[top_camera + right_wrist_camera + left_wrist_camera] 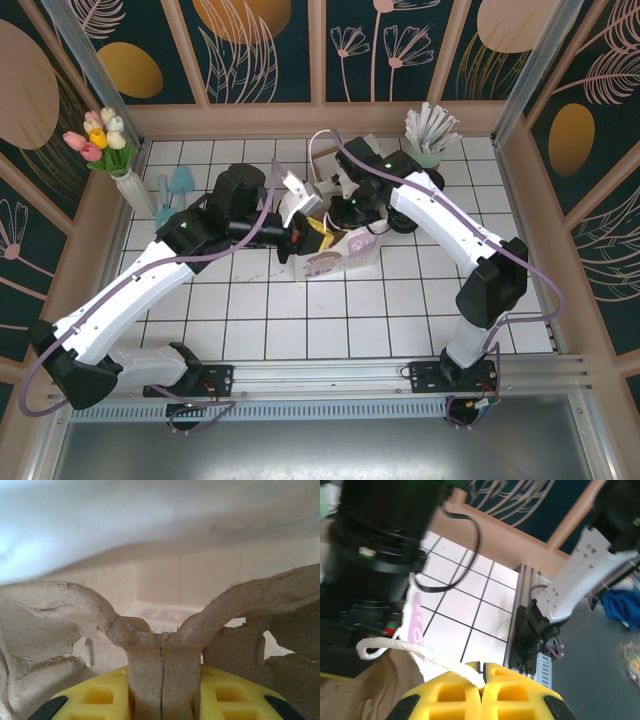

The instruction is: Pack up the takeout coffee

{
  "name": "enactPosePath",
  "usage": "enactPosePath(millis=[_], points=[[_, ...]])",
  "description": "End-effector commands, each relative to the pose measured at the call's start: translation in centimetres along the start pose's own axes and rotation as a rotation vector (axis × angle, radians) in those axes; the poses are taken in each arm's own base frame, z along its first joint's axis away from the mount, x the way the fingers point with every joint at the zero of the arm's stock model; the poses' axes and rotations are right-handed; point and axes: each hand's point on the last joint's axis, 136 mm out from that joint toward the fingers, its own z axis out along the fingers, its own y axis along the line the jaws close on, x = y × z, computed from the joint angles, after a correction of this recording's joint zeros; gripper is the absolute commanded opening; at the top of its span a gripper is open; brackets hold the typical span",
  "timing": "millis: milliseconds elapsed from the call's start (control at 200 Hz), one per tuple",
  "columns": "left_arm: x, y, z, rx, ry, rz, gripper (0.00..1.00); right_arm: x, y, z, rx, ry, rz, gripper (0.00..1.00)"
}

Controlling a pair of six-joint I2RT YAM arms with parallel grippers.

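In the top view, a dark round-topped form at middle right, tucked under the right forearm just beside the white paper bag [345,258] with a purple print, is my best reading of the takeout coffee [402,222], a small dark green paper cup with a black plastic lid. It is too hidden to be sure. Such a cup should be light but sloshing, with a thin wall that crushes easily and a lid liable to pop. I would take it gently round the body below the lid and keep it upright. The bag lies at centre on the white tiled worktop [300,310], with the left gripper [318,236] at its left and the right gripper [352,216] at its upper edge. In the left wrist view, the yellow jaws at the bottom are together, clamped on the bag's white twisted cord handle [405,647]. In the right wrist view, the jaws at the bottom are clamped on the central ridge of a beige moulded pulp carrier [75,610], with white bag walls beyond.
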Motion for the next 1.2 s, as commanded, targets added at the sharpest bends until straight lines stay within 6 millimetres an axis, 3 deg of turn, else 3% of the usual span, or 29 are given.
enactPosePath(millis=[0,175,560,631,686,896,1196], points=[[0.6,-2.7,-0.8,0.11,0.014,0.148,0.0,-0.4,-0.3,0.4,-0.018,0.001,0.047,0.28],[3.6,-2.2,-0.4,0.112,0.103,0.166,0.0,-0.8,-0.1,-0.6,-0.034,-0.017,0.057,0.28],[0.2,-2.2,-0.4,0.093,-0.021,0.274,0.01,-0.1,-1.2,1.3,0.064,0.028,0.057,0.27],[-0.3,-2.1,-0.5,0.077,-0.042,0.291,0.11,0.2,-1.4,1.6,0.081,0.04,0.056,0.28],[-0.9,-2.1,-0.8,0.062,-0.069,0.311,0.14,0.3,-1.7,1.7,0.097,0.045,0.064,0.28],[-2.0,-3.1,-1.2,0.092,-0.119,0.359,0.12,0.5,-1.6,2.4,0.147,0.08,0.058,0.28],[-2.1,-2.4,-0.8,0.07,-0.109,0.364,0.07,0.8,-2.0,3.7,0.185,0.11,0.047,0.28]])
